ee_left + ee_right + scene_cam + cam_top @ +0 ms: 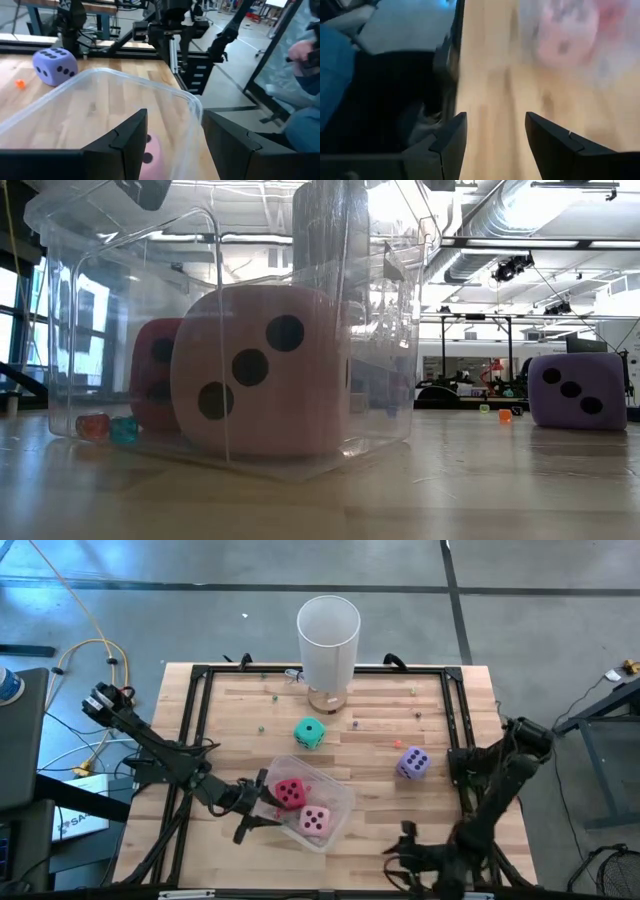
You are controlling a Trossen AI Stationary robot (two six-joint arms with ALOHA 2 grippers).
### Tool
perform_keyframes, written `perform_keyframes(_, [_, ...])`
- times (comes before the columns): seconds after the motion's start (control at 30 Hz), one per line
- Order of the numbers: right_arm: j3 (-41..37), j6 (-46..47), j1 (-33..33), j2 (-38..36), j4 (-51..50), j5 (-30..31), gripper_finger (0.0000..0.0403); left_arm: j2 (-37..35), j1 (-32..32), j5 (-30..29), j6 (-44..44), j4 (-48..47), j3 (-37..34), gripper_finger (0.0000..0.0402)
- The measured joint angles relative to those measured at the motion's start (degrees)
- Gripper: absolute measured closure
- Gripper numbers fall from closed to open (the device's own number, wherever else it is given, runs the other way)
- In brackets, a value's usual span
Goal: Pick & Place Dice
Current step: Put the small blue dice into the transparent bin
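A clear plastic container (335, 802) sits on the table's near middle with the red die (290, 793) and the pink die (315, 822) resting on its floor. The low view shows the pink die (265, 370) in front of the red die (155, 375). The teal-green die (309, 733) and the purple die (412, 763) rest on the bare wood. My left gripper (252, 806) is open at the container's left side. My right gripper (402, 846) is open, low by the near edge, touching nothing. My left gripper (175, 130) is open with the clear container's rounded corner (192, 107) running down between its two fingers, coming level from the table's left. The wall passes close by one finger (220, 135); whether it touches I cannot tell.
A tall white cylinder (328, 638) stands at the far edge's middle. Small coloured beads (372, 723) are scattered over the far half, and some lie inside the container (108, 427). A black frame (195, 700) borders the table. A person (305, 75) sits at the table's near side.
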Motion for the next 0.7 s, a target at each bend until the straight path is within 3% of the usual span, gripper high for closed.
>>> perform_keyframes(0.27, [0.0, 34.2, 5.1, 0.3, -17.6, -5.4, 0.0211, 0.0, -2.4, 1.5, -0.1, 0.3, 0.0, 0.0215])
perform_keyframes(0.47, [0.0, 45.2, 7.9, 4.1, -21.5, -5.7, 0.0211, 0.0, -2.6, 1.5, -0.2, 0.5, 0.0, 0.0215])
perform_keyframes(0.7, [0.0, 46.3, 8.1, 9.1, -22.5, -6.9, 0.0211, 0.0, -5.1, 2.3, -0.2, 0.5, 0.0, 0.0215])
